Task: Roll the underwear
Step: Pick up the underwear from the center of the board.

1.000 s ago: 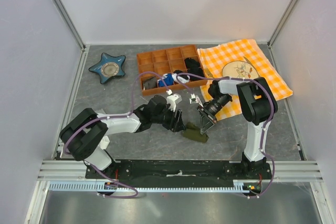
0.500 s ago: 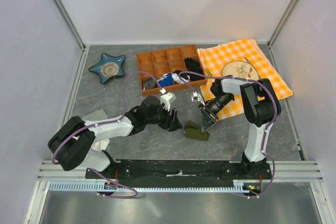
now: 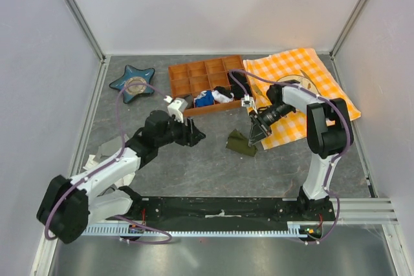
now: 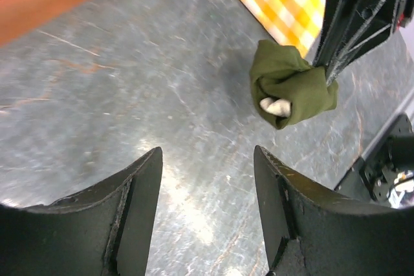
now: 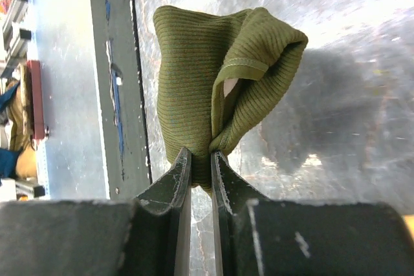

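Underwear (image 5: 194, 63) bundled, pinched at its near edge by right gripper (image 5: 197, 153), held above tabletop (image 4: 129, 82) | left gripper (image 4: 207, 153) held apart, empty; bundle ahead-right, well apart | right arm nearer

High rear overview, close wrist views, all sharing underwear (image 4: 294, 85)
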